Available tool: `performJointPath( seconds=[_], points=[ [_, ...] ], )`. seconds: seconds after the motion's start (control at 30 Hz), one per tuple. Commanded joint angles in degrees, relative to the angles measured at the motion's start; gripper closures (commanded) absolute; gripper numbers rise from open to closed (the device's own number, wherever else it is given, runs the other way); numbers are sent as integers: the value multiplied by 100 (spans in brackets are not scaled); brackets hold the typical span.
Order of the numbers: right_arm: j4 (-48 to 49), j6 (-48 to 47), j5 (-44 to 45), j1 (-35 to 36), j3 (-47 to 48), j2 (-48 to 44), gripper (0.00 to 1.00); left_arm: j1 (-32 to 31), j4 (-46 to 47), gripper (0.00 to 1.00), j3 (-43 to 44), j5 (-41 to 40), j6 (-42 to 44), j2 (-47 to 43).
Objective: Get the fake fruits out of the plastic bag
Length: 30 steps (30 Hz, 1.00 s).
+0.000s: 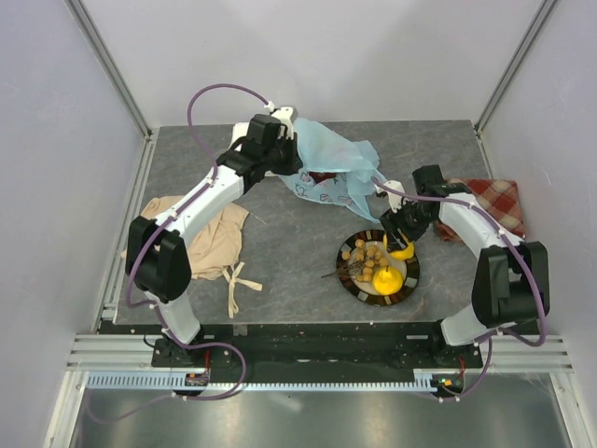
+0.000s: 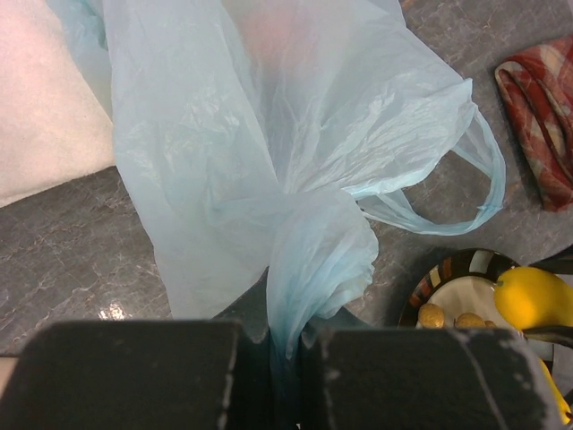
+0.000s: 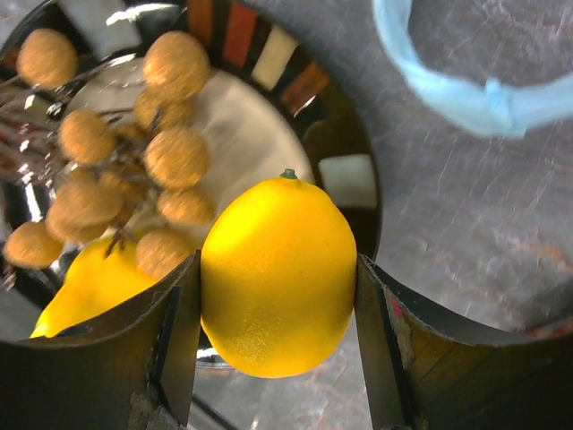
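Left gripper (image 2: 285, 354) is pinching fully closed on a bunched fold of the plastic bag (image 2: 269, 179), which is hanging from it at the back of the table (image 2: 72, 260). A reddish blur is showing through the film, can't tell what. Right gripper (image 3: 277, 305) is clamping a lemon (image 3: 277, 260) between half-spread jaws over the plate (image 3: 345, 179) rim. The berry cluster (image 3: 161, 152) and a yellow pear (image 3: 85, 291) are lying on the plate.
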Motion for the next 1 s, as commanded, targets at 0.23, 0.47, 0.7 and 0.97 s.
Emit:
performJointPath(
  seconds=[0.23, 0.47, 0.7, 0.97],
  points=[
    [927, 59, -469, 20, 204, 775, 52, 17, 125, 96, -125, -58, 370, -266],
    [488, -82, -839, 46, 477, 1013, 35, 17, 125, 95, -143, 74, 379, -240],
    [101, 32, -708, -15, 1082, 725, 2, 8, 99, 98, -20, 645, 274, -266],
    [-84, -65, -1006, 256, 2603, 802, 3, 8, 98, 98, 261, 1015, 11, -240]
  ],
)
